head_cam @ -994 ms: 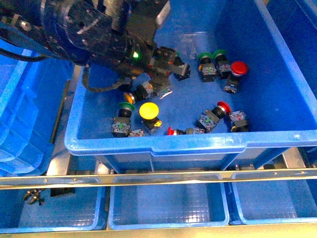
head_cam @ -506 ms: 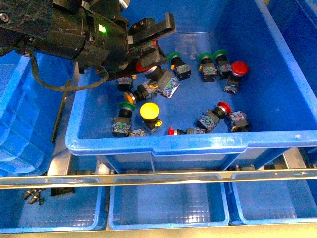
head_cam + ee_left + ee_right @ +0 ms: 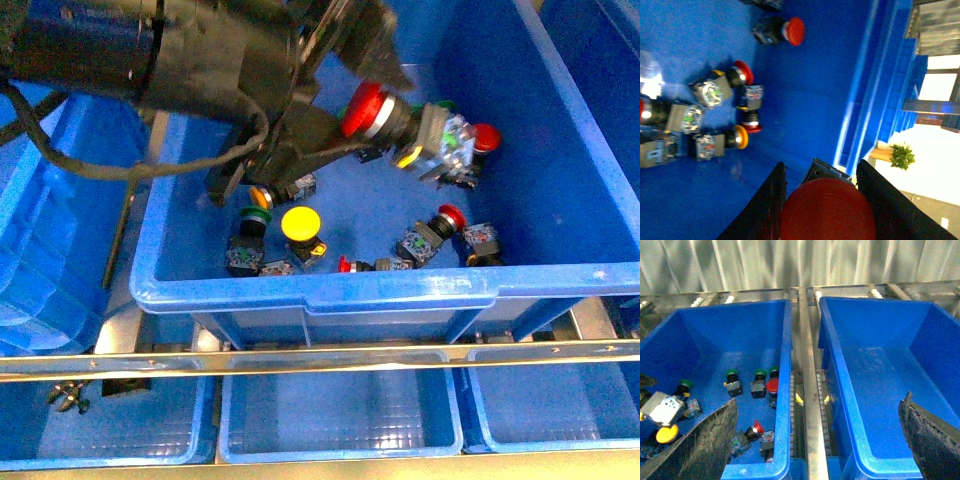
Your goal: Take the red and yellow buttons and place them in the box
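My left gripper [image 3: 352, 98] is shut on a red button [image 3: 368, 108] and holds it in the air over the blue crate of switches [image 3: 300, 292]. Its grey contact block sticks out to the right. In the left wrist view the red cap [image 3: 827, 212] fills the gap between the black fingers [image 3: 771, 202]. Loose in the crate lie a yellow button [image 3: 300, 223], red buttons [image 3: 485, 138] [image 3: 451, 214] and a small red one [image 3: 343, 264]. The box [image 3: 35, 260], an empty blue crate, stands to the right. My right gripper [image 3: 815, 450] is open and empty above the rail between two crates.
Green-capped switches [image 3: 256, 214] lie among the buttons. An empty blue crate [image 3: 880, 370] stands next to the switch crate [image 3: 786, 365] in the right wrist view. A metal rail [image 3: 320, 357] and lower blue bins [image 3: 340, 410] run along the front.
My left gripper has closed on the red button and lifted it out of the pile, up and to the right. The other switches lie as before.
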Controlling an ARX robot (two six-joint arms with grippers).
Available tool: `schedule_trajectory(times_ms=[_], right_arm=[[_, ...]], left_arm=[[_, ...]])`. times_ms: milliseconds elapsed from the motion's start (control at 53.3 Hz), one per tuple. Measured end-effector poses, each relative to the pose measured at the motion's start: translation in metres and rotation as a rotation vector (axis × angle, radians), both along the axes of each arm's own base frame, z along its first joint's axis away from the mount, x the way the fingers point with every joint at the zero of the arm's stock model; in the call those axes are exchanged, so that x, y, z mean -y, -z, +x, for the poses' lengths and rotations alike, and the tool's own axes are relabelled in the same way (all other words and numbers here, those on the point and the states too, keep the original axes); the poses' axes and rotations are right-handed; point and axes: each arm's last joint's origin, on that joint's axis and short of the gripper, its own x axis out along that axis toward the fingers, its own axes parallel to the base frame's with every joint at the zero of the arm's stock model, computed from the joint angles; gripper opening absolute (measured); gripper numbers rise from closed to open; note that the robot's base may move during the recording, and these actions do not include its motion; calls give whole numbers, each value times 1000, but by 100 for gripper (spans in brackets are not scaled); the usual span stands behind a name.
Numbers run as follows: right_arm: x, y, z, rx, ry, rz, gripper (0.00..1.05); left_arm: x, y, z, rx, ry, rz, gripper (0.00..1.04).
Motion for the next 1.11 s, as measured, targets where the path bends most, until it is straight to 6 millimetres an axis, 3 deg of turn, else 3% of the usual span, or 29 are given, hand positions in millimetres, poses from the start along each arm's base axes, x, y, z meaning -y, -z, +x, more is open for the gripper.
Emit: schedule_trajectory(times_ms=[169, 413, 788, 1069, 1107], right_arm=[[0, 0, 0, 0, 0, 0, 98], [0, 0, 0, 0, 0, 0, 98], [0, 0, 0, 0, 0, 0, 98], [0, 0, 0, 0, 0, -1, 98], [0, 2, 1, -67, 0, -24, 98]], left_arm=[[15, -27, -5, 40, 39, -50, 34], [32, -46, -3, 59, 53, -82, 34], [75, -41, -18, 46, 167, -53, 34], [88, -28, -23, 64, 198, 20, 34], [88, -28, -23, 65, 199, 20, 34]])
